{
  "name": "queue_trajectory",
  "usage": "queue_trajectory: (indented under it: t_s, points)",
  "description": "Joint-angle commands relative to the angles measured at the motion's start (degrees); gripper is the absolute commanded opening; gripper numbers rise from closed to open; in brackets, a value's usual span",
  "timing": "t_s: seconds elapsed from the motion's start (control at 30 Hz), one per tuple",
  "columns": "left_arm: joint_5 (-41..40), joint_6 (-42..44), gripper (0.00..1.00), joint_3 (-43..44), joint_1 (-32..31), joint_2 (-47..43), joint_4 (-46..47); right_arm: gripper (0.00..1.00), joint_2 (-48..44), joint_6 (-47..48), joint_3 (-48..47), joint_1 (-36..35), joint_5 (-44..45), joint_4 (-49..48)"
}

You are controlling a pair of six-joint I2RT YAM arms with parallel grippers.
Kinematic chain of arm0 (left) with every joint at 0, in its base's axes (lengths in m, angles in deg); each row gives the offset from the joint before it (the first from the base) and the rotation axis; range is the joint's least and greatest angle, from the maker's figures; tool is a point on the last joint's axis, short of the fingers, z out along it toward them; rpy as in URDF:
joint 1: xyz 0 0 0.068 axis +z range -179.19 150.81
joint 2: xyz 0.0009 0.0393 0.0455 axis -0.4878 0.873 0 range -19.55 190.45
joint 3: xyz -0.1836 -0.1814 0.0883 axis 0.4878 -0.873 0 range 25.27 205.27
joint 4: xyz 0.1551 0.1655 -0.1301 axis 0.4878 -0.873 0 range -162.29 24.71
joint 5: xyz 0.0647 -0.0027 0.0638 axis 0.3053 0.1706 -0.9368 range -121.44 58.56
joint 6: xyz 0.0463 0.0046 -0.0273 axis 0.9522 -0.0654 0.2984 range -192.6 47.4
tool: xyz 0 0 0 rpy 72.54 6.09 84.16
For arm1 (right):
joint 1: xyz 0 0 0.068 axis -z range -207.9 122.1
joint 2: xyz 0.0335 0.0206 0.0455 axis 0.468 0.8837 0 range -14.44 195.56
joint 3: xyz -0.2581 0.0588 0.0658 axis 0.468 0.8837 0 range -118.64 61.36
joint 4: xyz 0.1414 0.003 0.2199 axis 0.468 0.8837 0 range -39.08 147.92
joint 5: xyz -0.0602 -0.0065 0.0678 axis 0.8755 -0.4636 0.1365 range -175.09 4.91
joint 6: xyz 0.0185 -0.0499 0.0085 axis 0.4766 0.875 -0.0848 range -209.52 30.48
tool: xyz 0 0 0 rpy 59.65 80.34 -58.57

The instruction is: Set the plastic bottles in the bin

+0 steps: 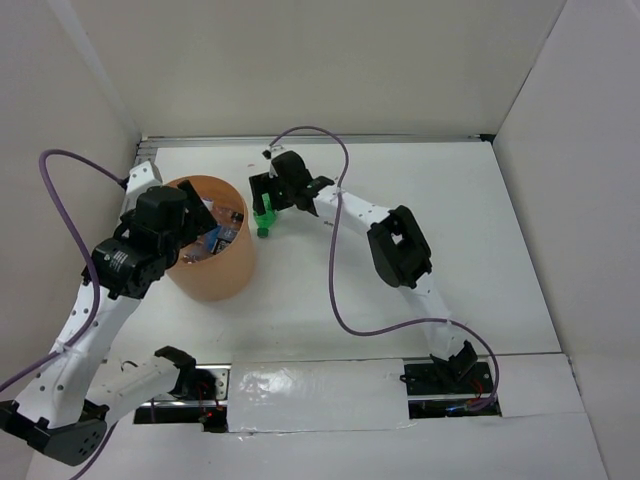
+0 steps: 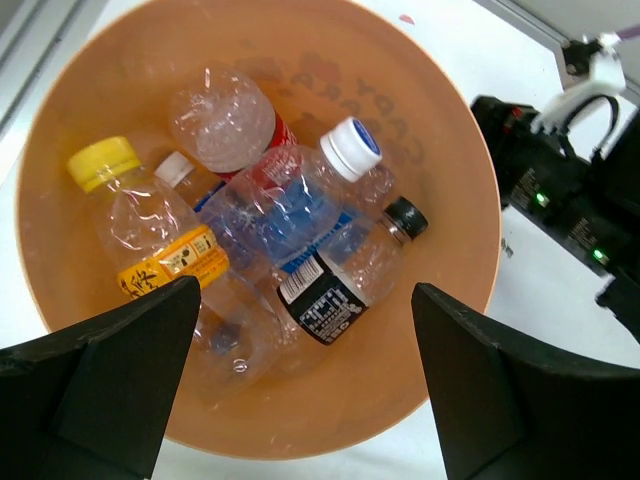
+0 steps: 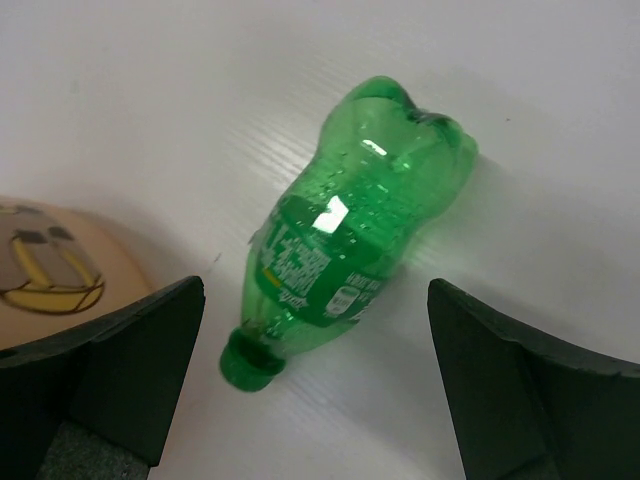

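Gaping left tool [image 2: 305, 335] over bin [image 2: 445, 140], right tool [image 3: 320, 345] over white table [image 1: 480, 250]; 3 walls [image 1: 350, 60], perhaps foamboard.

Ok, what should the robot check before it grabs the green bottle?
1. Right hand open: ok, fingers wide.
2. Green bottle lined up between the fingers: ok, it lies on its side on the table below the hand.
3. Bottle clear of the bin: ok, beside it, not touching.
4. Left hand empty: ok, open with nothing in it.
5. Way into the bin free: not ok, the left hand hangs right over it.
6. Room in the bin: probably ok, the bottles inside lie low.
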Motion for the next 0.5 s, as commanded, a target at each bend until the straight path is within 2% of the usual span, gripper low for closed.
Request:
queue_trajectory:
  t_s: [0.0,0.3,0.4,0.47]
  points:
    - [2.8,1.4,1.0,-1.1,0.4,-2.0,2.7,0.99,2.2,0.7,-4.2,-1.2,6.8,-4.5]
    - [8.0,3.0,1.0,-5.4,0.4,-8.0,3.2,0.99,9.6,2.6,-6.8,-3.4,9.9,-6.4]
    - [10.0,3.6,1.0,-7.4,0.4,-10.3,3.2,0.89,9.6,4.5,-3.8,-3.4,10.6,-6.4]
    - [10.8,4.2,1.0,-7.9,0.4,-12.5,3.2,0.77,9.1,5.9,-1.8,-3.4,11.1,-6.4]
